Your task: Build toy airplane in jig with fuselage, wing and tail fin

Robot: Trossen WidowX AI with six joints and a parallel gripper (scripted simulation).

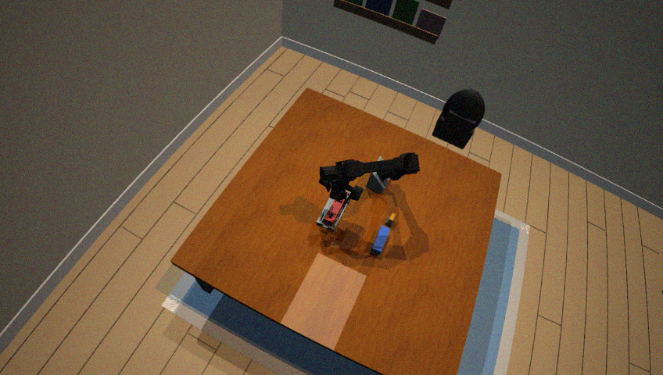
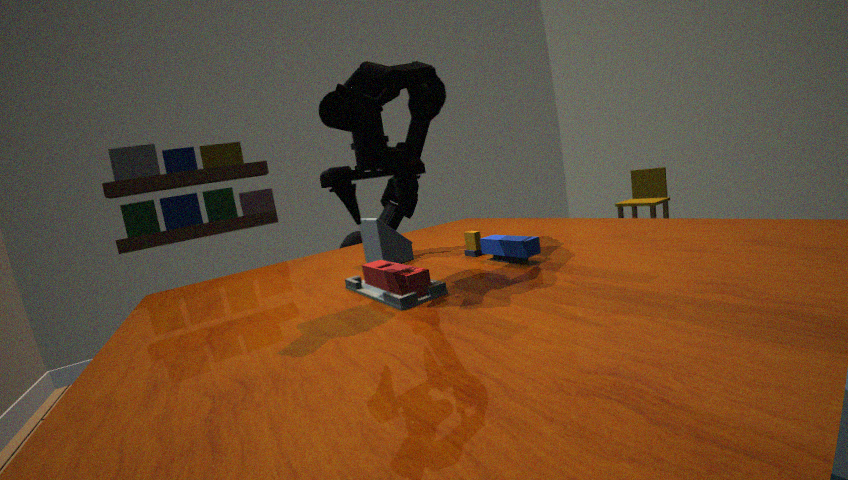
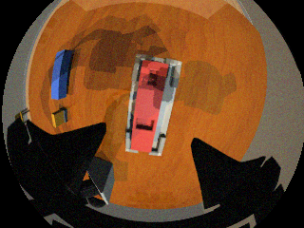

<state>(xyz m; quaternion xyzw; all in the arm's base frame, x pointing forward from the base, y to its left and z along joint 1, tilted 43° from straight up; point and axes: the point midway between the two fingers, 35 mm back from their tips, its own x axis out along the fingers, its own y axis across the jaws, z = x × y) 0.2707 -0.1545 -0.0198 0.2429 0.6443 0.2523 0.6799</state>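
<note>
The red fuselage (image 1: 334, 211) (image 2: 395, 277) (image 3: 149, 102) lies lengthwise in the grey jig (image 2: 399, 300) (image 3: 168, 111) and looks level. Whether it touches the cradle floor is hidden. Both sockets on its top are empty. The blue wing (image 1: 381, 238) (image 2: 510, 245) (image 3: 61, 78) rests apart on a low dark support. The yellow tail fin (image 1: 392, 216) (image 2: 471, 239) (image 3: 59, 118) stands upright on a dark base beside one end of the wing. My gripper (image 3: 150, 136) is wide open and empty, above the fuselage and clear of it, towards its small-socket end.
A grey wedge-shaped block (image 1: 378, 180) (image 2: 380, 240) (image 3: 105, 175) stands on the wooden table (image 1: 432, 199) (image 2: 595, 368) between the jig and the arm's base. A pale rectangle (image 1: 325, 297) marks the table near one edge. Arm shadows fall around the jig and the wing.
</note>
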